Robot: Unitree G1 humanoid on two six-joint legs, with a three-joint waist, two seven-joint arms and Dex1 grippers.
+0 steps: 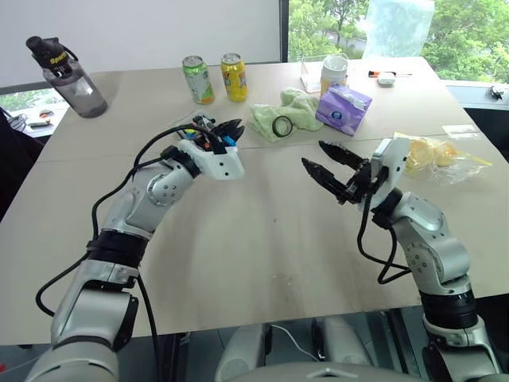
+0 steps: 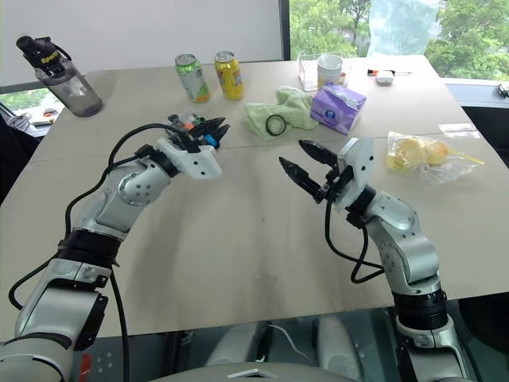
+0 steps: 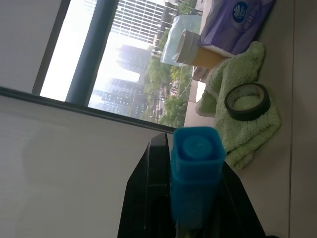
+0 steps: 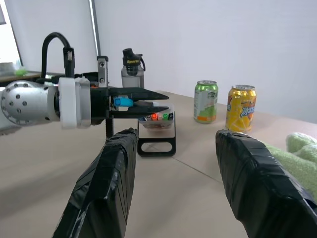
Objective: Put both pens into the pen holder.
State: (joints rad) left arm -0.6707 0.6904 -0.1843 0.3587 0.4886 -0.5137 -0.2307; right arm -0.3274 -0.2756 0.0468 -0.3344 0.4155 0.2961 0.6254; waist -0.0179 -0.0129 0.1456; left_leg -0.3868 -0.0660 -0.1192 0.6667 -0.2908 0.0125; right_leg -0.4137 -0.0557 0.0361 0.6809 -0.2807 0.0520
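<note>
Left gripper (image 1: 229,131) raised over table (image 1: 262,239), clamped on blue-ended pen (image 1: 227,140); right gripper (image 1: 328,159) parted, empty, facing it.

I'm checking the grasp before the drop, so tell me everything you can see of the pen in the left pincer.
The pen shows mainly its blue end, a squarish plastic cap with rounded corners and a round inset face. The left pincer is shut on it, the black fingers pressing either side, so most of the body is hidden. It lies along the fingers, held roughly level in the air above the table, close to the pen holder.
</note>
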